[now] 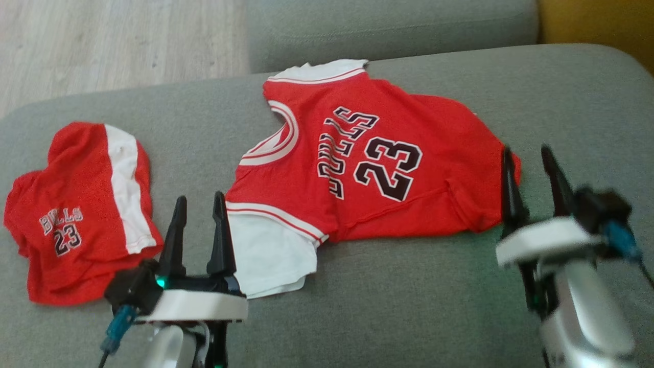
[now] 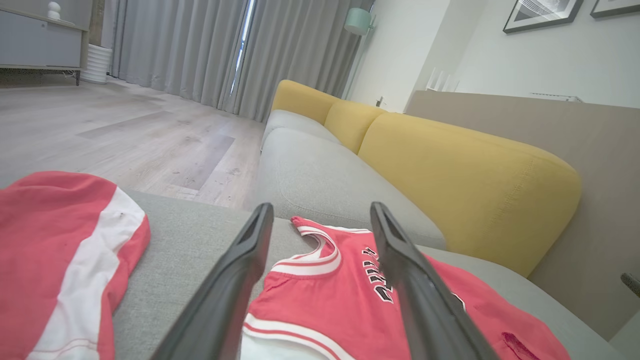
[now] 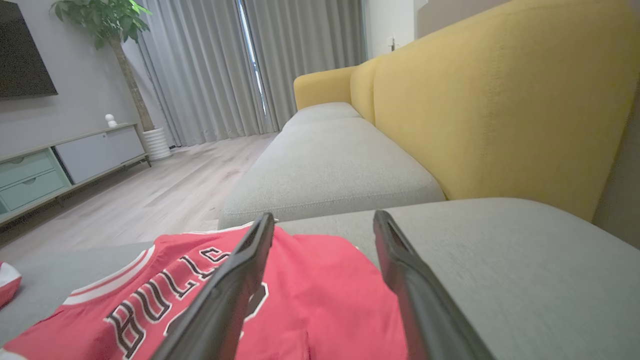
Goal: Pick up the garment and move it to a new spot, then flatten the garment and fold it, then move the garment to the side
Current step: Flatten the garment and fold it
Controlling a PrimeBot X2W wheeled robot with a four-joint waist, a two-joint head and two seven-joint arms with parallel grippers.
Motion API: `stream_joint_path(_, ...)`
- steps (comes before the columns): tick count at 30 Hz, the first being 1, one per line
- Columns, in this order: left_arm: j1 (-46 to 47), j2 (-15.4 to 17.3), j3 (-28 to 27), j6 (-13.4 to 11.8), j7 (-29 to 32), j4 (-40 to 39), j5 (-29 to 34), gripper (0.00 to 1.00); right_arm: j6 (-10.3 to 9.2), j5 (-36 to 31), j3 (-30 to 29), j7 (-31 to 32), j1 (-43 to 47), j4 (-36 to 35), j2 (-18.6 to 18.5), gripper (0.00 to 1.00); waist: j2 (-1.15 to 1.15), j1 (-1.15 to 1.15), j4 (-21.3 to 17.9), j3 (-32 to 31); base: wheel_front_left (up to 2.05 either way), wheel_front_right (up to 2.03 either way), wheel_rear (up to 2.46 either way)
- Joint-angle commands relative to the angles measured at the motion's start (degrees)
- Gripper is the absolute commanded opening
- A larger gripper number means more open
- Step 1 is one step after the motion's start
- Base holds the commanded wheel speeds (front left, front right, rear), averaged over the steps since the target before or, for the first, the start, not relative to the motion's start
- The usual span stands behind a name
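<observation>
I see the red jersey lying spread on the grey sofa cushion, number side up. My left pincer stands wide and empty just beside its white sleeve. My right pincer, also wide and empty, is at its right-hand edge. Red shorts lie apart on the left.

This is a home's living room: a long sofa with grey seats and yellow back cushions stands on a pale wood floor, with floor-length grey curtains, a wall television above a low cabinet, a potted plant and framed pictures.
</observation>
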State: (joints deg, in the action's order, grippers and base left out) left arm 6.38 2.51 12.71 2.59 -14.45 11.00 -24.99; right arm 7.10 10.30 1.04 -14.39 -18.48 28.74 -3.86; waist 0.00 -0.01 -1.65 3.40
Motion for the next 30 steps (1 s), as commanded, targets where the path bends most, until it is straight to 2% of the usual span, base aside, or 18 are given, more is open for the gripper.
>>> stream_joint_path(1, 0.98, 0.37, -2.11, 0.2, -0.55, -1.52, 0.37, 1.0, 0.39, 0.26, 1.48, -0.6, -0.8, -2.46, 0.98, 1.0, 0.0, 0.01, -0.74, -0.75, 0.0, 0.0, 0.0)
stream_joint_path(6, -0.66, 0.37, -1.74, 1.11, -0.55, -0.98, 0.5, 1.0, 0.39, 2.14, 1.62, -0.61, 9.44, -11.03, 0.98, 1.0, 0.0, 0.01, -0.73, -0.85, 0.0, 0.0, 0.0)
stream_joint_path(9, -1.31, 0.37, -1.7, 1.3, -0.55, -0.81, 0.62, 1.0, 0.39, 2.08, 1.63, -0.61, 13.06, -13.7, 0.98, 1.0, 0.0, 0.01, -0.63, -0.71, 0.0, 0.0, 0.0)
stream_joint_path(18, -0.88, 0.37, -0.64, 1.41, -0.55, 0.36, 1.75, 1.0, 0.39, 2.16, 1.16, -0.61, 13.64, -16.21, 0.98, 1.0, 0.0, 0.01, -0.25, -0.14, 0.0, 0.0, 0.0)
stream_joint_path(23, 0.59, 0.37, 2.48, 0.6, -0.43, 5.66, 3.41, 1.0, 0.39, 2.05, -0.09, -0.61, 12.67, -16.95, 0.98, 1.0, 0.0, 0.01, 0.33, 1.13, 0.0, 0.0, 0.0)
stream_joint_path(27, 2.25, 0.37, 4.36, -0.46, 2.13, 10.54, 3.52, 1.0, 0.39, 2.03, 0.2, -0.61, 12.38, -16.64, 0.98, 1.0, 0.0, 0.01, 0.66, 2.3, 0.0, 0.0, 0.0)
stream_joint_path(30, 3.42, 0.84, 4.69, -3.03, 4.9, 14.05, 4.87, 1.0, 0.39, 2.02, 0.73, -0.61, 11.94, -16.31, 0.98, 1.0, 0.0, 0.01, 0.58, 3.29, 0.0, 0.0, 0.0)
